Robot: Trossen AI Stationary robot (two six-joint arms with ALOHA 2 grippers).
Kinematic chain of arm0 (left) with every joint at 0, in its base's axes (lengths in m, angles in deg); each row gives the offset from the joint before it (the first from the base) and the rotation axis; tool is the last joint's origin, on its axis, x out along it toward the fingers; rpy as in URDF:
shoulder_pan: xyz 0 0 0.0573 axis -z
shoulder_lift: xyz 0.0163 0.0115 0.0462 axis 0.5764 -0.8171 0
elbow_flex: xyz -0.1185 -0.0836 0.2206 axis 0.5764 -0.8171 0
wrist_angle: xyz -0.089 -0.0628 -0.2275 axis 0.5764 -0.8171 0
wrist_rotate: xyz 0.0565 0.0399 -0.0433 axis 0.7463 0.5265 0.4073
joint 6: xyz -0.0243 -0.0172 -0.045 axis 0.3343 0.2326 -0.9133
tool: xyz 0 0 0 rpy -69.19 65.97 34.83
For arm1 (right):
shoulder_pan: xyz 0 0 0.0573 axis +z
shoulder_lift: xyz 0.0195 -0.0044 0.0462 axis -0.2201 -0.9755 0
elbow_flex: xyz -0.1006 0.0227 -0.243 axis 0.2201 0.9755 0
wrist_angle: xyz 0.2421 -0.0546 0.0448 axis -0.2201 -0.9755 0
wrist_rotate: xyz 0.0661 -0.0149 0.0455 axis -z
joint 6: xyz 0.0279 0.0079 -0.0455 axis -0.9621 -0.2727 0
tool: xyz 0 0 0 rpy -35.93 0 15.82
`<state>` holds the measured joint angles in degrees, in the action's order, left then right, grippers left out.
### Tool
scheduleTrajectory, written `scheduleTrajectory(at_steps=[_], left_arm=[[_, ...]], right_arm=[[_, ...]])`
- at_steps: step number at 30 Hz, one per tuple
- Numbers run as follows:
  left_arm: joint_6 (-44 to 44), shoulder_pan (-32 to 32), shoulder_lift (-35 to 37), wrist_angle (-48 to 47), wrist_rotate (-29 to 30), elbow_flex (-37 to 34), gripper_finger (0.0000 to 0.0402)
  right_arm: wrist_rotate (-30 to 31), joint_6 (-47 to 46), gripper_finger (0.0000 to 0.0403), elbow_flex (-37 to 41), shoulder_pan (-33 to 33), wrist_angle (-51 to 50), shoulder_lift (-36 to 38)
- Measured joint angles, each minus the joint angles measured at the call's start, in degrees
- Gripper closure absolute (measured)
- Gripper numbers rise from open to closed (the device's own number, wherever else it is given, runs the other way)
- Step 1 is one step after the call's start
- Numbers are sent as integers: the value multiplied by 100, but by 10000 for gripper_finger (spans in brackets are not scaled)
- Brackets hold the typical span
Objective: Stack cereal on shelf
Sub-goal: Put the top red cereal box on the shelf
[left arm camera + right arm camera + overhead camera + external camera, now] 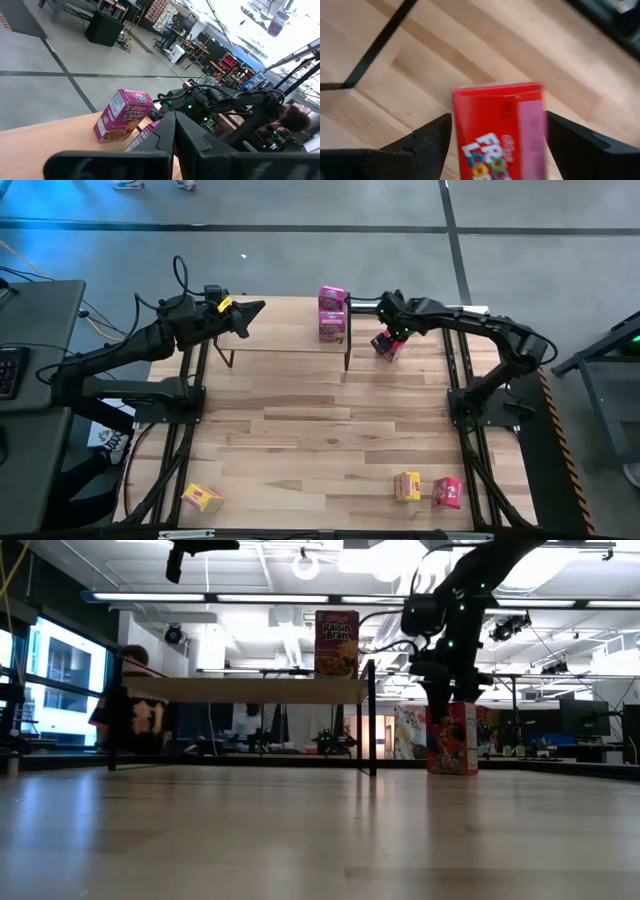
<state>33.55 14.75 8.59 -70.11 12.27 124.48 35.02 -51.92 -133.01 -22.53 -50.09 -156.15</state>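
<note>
The shelf [280,330] [240,690] stands at the table's far middle. Two pink Raisin Bran boxes [332,313] [124,115] sit at its right end; the low view shows one upright [337,644]. A red and pink Froot Loops box [385,345] [452,738] [495,125] stands just right of the shelf, under my right gripper [497,145], which is closed on it. My left gripper [255,308] [172,122] hovers shut above the shelf's left half, holding nothing. Two yellow boxes [203,498] [407,486] and one pink box [448,492] rest near the table's near edge. My right gripper comes from above, pointing down, with the Froot Loops box's upper part [457,135] pinched between its two fingers, one on each opposite side. The box is upright with its base [452,770] at the tabletop. Whether it rests there or hangs just clear, I cannot tell.
The shelf's black right legs [372,730] [375,47] stand close to the left of the held box. The shelf top's left and middle are bare plank. Dark frame rails [190,430] [470,450] run along both table sides. A person [295,117] shows beyond the table.
</note>
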Motion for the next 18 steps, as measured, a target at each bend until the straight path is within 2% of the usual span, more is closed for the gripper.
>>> scheduleTrajectory(at_steps=[4,9,18], left_arm=[[4,0,0,-7,0,0,401],[95,0,0,-79,0,0,401],[126,0,0,-116,0,0,401]], right_arm=[[-115,-37,123,0,0,-24,-175],[-114,-68,157,1,2,-49,-204],[-96,-25,257,2,2,-494,-100]])
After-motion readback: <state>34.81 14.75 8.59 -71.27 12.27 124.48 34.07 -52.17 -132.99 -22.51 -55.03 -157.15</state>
